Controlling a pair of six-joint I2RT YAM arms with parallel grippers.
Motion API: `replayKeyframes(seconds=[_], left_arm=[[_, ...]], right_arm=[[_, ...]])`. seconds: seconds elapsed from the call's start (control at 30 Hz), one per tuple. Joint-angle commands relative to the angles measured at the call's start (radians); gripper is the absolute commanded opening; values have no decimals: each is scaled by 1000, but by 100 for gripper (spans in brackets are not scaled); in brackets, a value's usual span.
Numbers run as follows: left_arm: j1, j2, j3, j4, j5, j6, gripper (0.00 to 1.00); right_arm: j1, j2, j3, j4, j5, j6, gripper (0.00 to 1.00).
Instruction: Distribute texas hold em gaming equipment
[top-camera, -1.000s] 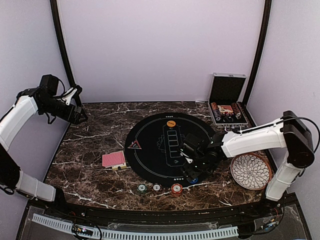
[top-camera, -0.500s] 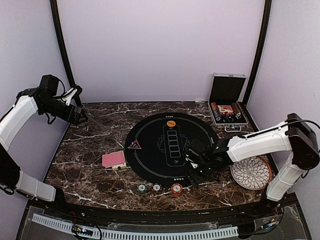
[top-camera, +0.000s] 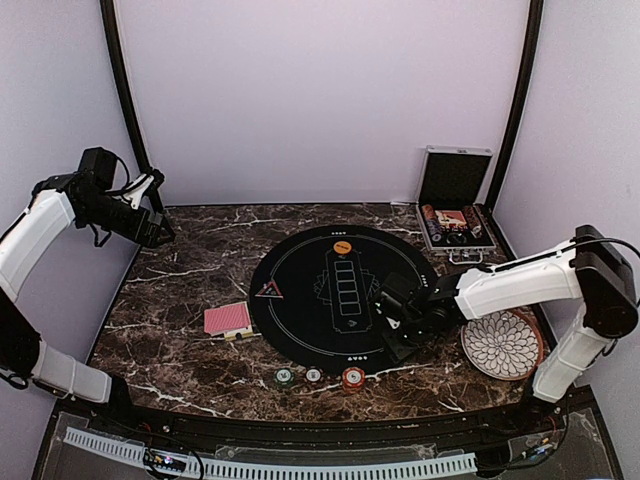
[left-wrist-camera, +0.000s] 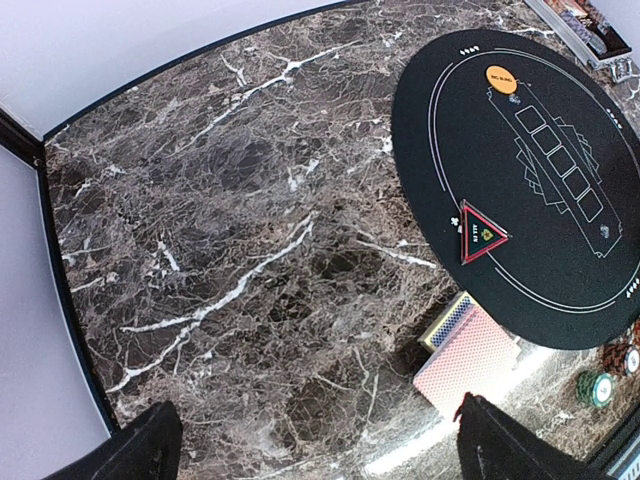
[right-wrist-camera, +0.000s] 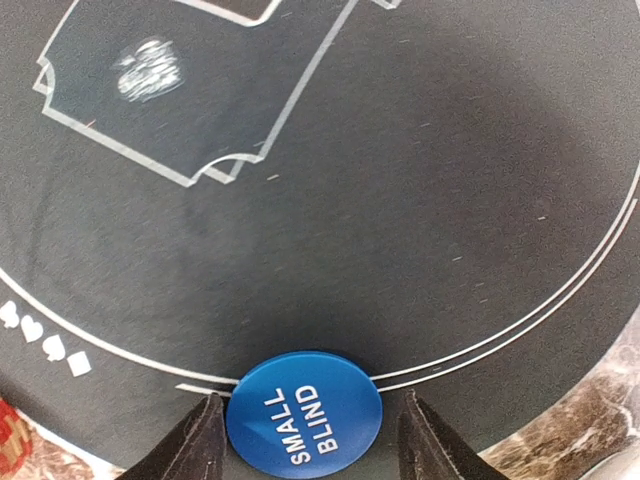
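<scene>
Blue button between the parted fingers of the right gripper
It lies flat on the ringed edge of the black mat, a finger close at each side, unclamped. The left gripper hangs wide open over the marble table.

Read "SMALL BLIND" in white capitals on the blue round button. Found dark lettering on the orange round button too small to decipher.

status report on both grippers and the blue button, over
Left gripper open, empty, raised off left. Right gripper open, fingers either side of blue Small Blind button on mat edge, not clamped. Nothing in the way.
</scene>
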Motion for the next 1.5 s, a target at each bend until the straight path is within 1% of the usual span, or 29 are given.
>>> replayKeyframes(seconds=[0.0,0.1,0.13,0.33,0.5,0.63,0.77,0.97,1.13,1.47], left_arm=[[-2,-3,28,-28,12,1,99],[-2,-2,28,-27,12,-2,99],[-2,-3,27,-27,12,-2,99],[-2,-3,23,-32,1,2,99],[-2,-4,23,-37,-1,2,99],[-2,-7,20,-39,4,4,99],[-2,-8,21,-40,3,5,99],[-2,-13,22,-45,7,4,99],[-2,-19,17,-45,-1,9,99],[-2,-26,24,-54,6,11,99]], right_arm=[[-29,7,19,18,38,-18,59],[-31,8,37,13,26,-28,59],[-31,1,47,8,19,-32,61],[10,-95,141,-75,-31,-36,78],[94,-146,238,-199,-65,-28,85],[153,-173,279,-237,-138,-22,90],[207,-149,311,-250,-171,-32,91],[281,-51,330,-227,-178,-65,92],[283,-3,322,-203,-146,-75,90],[283,51,300,-167,-177,-82,86]])
